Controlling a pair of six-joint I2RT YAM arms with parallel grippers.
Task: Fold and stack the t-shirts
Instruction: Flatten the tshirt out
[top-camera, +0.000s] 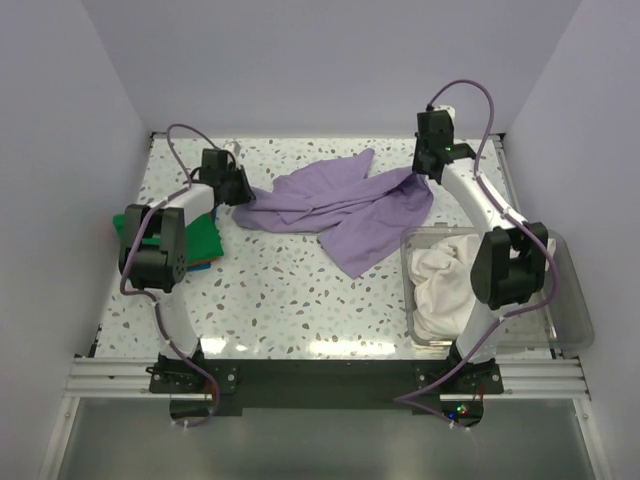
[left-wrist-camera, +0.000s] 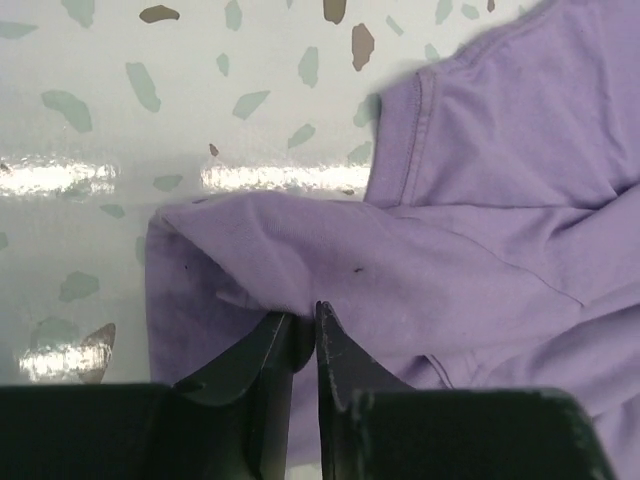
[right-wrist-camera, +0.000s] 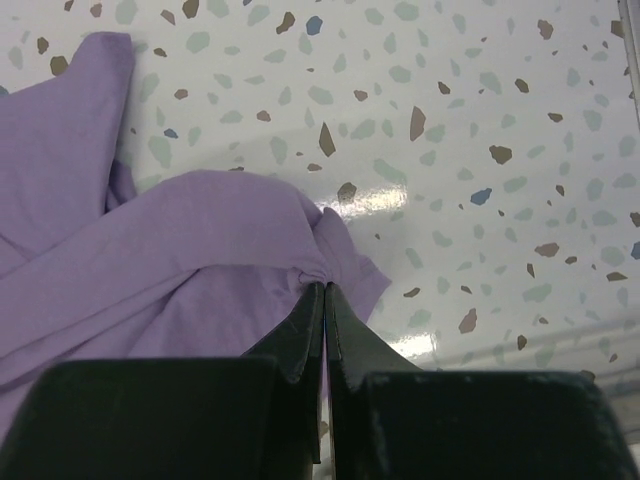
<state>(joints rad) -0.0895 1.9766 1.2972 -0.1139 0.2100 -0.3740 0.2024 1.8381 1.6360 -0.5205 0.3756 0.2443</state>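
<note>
At the right near part of the speckled table (top-camera: 300, 310), a clear plastic bin (top-camera: 568, 305); inside it, a cream white t-shirt (top-camera: 440, 285), crumpled into a heap against the left wall and rising to about the rim; part of that heap hidden behind the right arm's elbow; nothing else made out in the bin.

Outside the bin, across the far middle of the table, a lavender t-shirt (top-camera: 340, 205), rumpled and only loosely spread, one corner reaching down to just beside the bin's far left corner; touching the wall or not, impossible to tell from above.

At the shirt's left end, the left gripper (top-camera: 243, 192), low over the table; in the left wrist view, jaws of the left gripper (left-wrist-camera: 305, 318) drawn almost together on a raised fold of the lavender t-shirt (left-wrist-camera: 450, 260), cloth pinched between the tips, glossy table (left-wrist-camera: 100, 100) beyond.

At the shirt's far right end, the right gripper (top-camera: 425, 172); in the right wrist view, jaws of the right gripper (right-wrist-camera: 325, 290) pressed tight together, a gathered pucker of the lavender t-shirt (right-wrist-camera: 150, 270) caught at their tips, table (right-wrist-camera: 500, 100) to the right.

At the left edge, under the left arm's elbow, a green t-shirt (top-camera: 205, 238), lying flat, mostly covered by the arm, well apart from the bin.
</note>
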